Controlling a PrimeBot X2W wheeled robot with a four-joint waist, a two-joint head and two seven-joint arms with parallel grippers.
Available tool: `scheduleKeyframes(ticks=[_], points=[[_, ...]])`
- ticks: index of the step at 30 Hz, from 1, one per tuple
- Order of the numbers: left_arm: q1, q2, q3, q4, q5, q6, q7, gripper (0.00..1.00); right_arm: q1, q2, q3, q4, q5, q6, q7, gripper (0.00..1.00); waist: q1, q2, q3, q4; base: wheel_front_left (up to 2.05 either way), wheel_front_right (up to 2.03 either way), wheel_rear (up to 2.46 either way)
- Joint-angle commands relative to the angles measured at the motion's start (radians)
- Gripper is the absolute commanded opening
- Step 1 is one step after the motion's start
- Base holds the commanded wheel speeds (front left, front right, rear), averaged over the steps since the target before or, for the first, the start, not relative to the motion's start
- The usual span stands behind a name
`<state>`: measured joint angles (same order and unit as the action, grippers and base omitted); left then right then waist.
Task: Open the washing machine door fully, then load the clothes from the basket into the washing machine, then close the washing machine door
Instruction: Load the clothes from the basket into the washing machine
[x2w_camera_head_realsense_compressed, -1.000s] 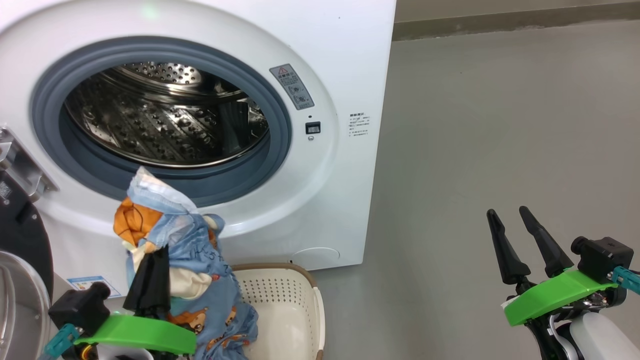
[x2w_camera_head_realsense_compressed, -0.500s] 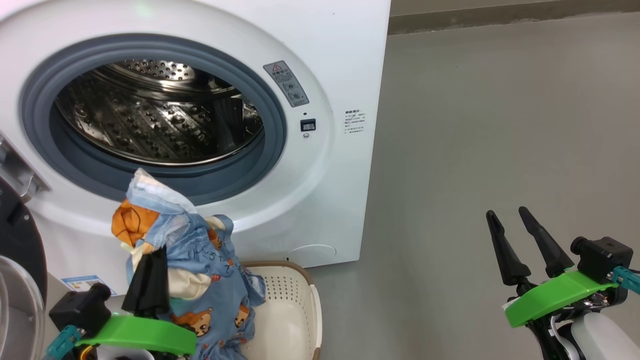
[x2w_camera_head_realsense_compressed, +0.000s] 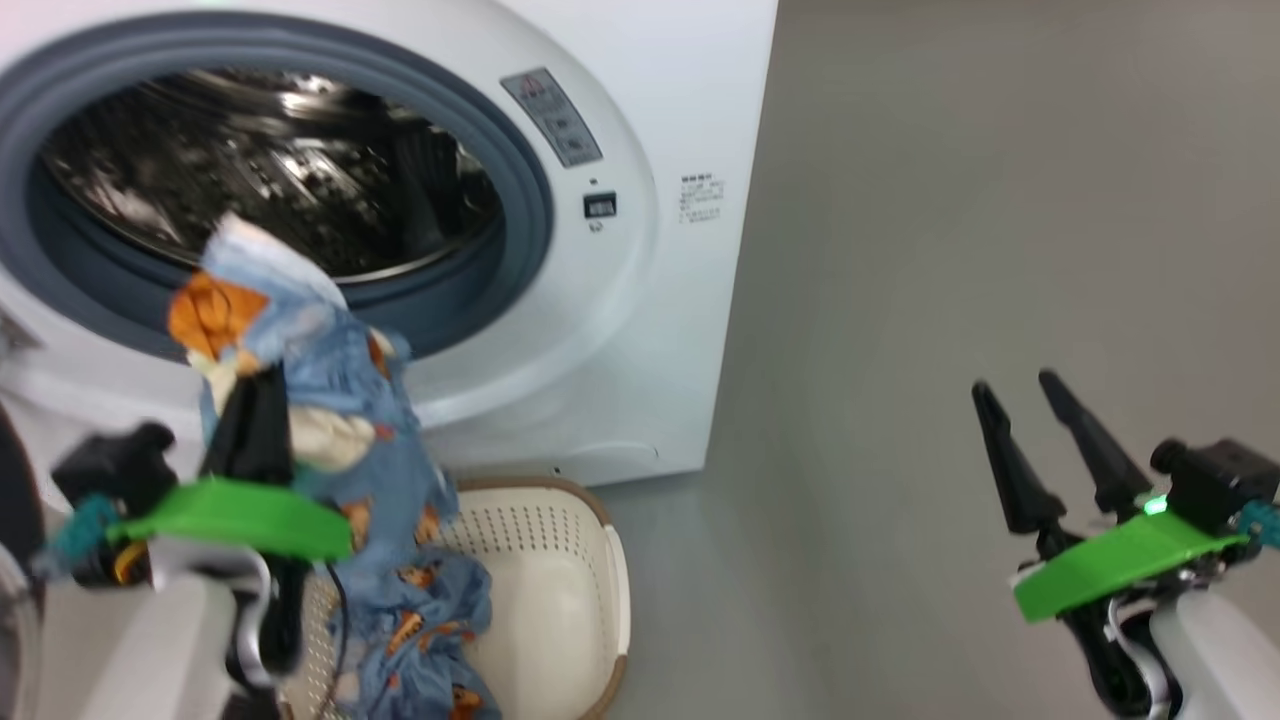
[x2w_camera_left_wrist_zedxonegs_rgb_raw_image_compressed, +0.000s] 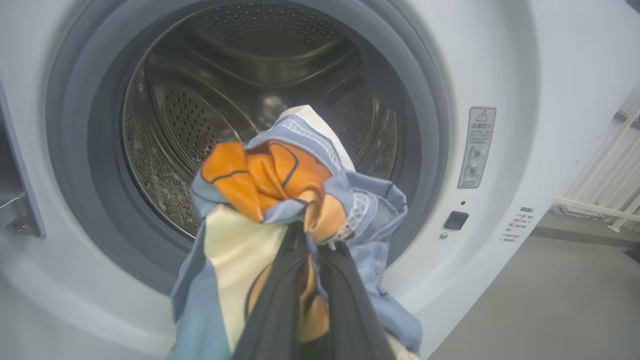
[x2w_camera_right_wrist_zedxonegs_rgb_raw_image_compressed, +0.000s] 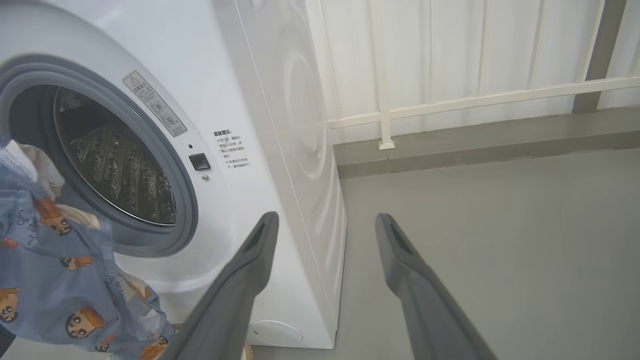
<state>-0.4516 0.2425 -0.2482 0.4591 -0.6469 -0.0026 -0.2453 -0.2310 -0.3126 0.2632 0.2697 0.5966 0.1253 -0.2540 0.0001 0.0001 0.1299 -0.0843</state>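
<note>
The washing machine (x2w_camera_head_realsense_compressed: 660, 90) stands with its steel drum (x2w_camera_left_wrist_zedxonegs_rgb_raw_image_compressed: 260, 95) open. A sliver of the washing machine door's black rim (x2w_camera_head_realsense_compressed: 8, 480) shows at the far left. My left gripper (x2w_camera_left_wrist_zedxonegs_rgb_raw_image_compressed: 312, 235) is shut on the clothes (x2w_camera_left_wrist_zedxonegs_rgb_raw_image_compressed: 280, 175), a light blue bundle with orange and cream patches, held up in front of the lower part of the drum opening. In the head view the clothes (x2w_camera_head_realsense_compressed: 310, 370) hang from the left gripper (x2w_camera_head_realsense_compressed: 255, 385) down into the basket (x2w_camera_head_realsense_compressed: 565, 600) on the floor below. My right gripper (x2w_camera_head_realsense_compressed: 1012, 385) stands open and empty, far to the right, its fingers (x2w_camera_right_wrist_zedxonegs_rgb_raw_image_compressed: 250, 270) spread wide.
Bare grey floor (x2w_camera_head_realsense_compressed: 950, 250) stretches to the right of the machine. A white railing (x2w_camera_right_wrist_zedxonegs_rgb_raw_image_compressed: 450, 100) runs along the wall behind it. The grey-blue rubber ring (x2w_camera_head_realsense_compressed: 530, 200) frames the drum opening, and the door hinge bracket (x2w_camera_left_wrist_zedxonegs_rgb_raw_image_compressed: 15, 220) sits at its left side.
The head camera has shifted. My left gripper has moved the clothes closer to the drum opening. The right gripper has stayed open and still.
</note>
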Motion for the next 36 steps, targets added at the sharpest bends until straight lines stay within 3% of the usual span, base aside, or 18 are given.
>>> scheduleKeyframes(ticks=[1,8,23,31,36], points=[[-0.051,0.036,0.04,-0.012,0.005,-0.005,-0.005,0.0,-0.03,-0.02,0.015,-0.028,-0.013,0.005,-0.008,1.0,-0.0001,-0.0001,0.056,-0.03,0.0,0.0,0.0],[-0.275,0.049,0.076,0.163,0.031,-0.042,-0.015,0.0,-0.082,-0.038,-0.009,-0.1,-0.027,0.005,-0.008,1.0,-0.0001,-0.0001,0.207,-0.084,0.0,0.0,0.0],[-0.654,0.078,0.142,0.391,0.144,-0.062,-0.016,0.0,-0.158,-0.033,-0.065,-0.243,-0.05,0.005,-0.008,1.0,-0.0001,-0.0001,0.498,-0.148,0.0,0.0,0.0],[-0.79,0.114,0.157,0.46,0.202,-0.061,-0.016,0.0,-0.18,-0.01,-0.078,-0.26,-0.054,0.005,-0.008,1.0,-0.0001,-0.0001,0.592,-0.191,0.0,0.0,0.0],[-0.866,0.162,0.17,0.392,0.266,-0.056,-0.016,0.0,-0.183,0.004,-0.09,-0.267,-0.056,0.005,-0.008,1.0,-0.0001,-0.0001,0.632,-0.207,0.0,0.0,0.0]])
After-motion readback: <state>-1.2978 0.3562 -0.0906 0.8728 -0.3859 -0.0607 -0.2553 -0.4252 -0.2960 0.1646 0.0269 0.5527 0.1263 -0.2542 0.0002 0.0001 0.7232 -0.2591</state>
